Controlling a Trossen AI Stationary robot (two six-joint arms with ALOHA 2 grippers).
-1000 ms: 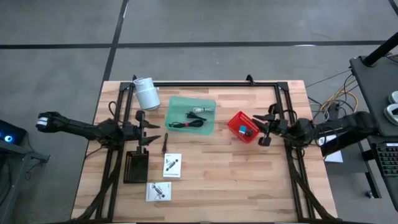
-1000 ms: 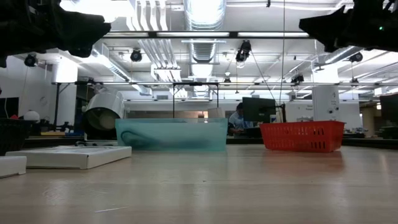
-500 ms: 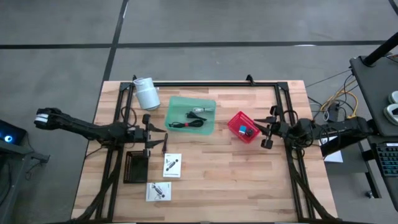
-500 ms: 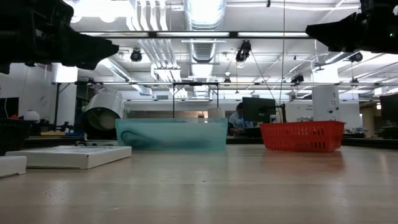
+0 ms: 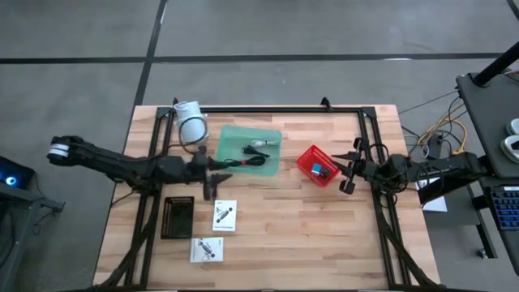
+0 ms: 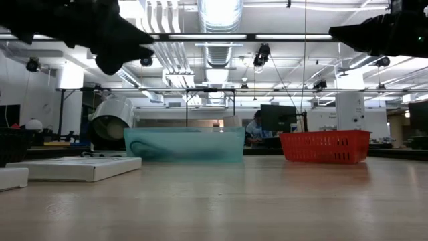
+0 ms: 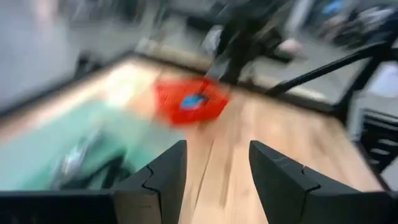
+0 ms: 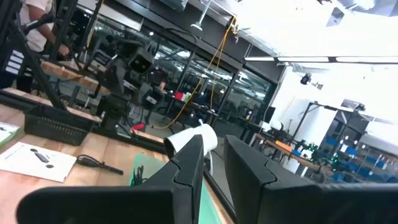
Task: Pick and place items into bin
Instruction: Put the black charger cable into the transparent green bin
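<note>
The thin black stick (image 5: 216, 189) is lying on the wooden table (image 5: 324, 235), its long axis running toward the printed white packet (image 5: 225, 216). The left gripper (image 5: 214, 172), fingers spread and empty, is being held almost directly above it; the right gripper (image 5: 350, 169), parted beside the small red basket (image 5: 318, 165), is well apart.

Black cables (image 5: 246, 160) and a silver cable (image 5: 261, 143) lie in the green bin (image 5: 229, 135); two white printed packets (image 5: 225, 216) lie flat nearer, left of centre.
</note>
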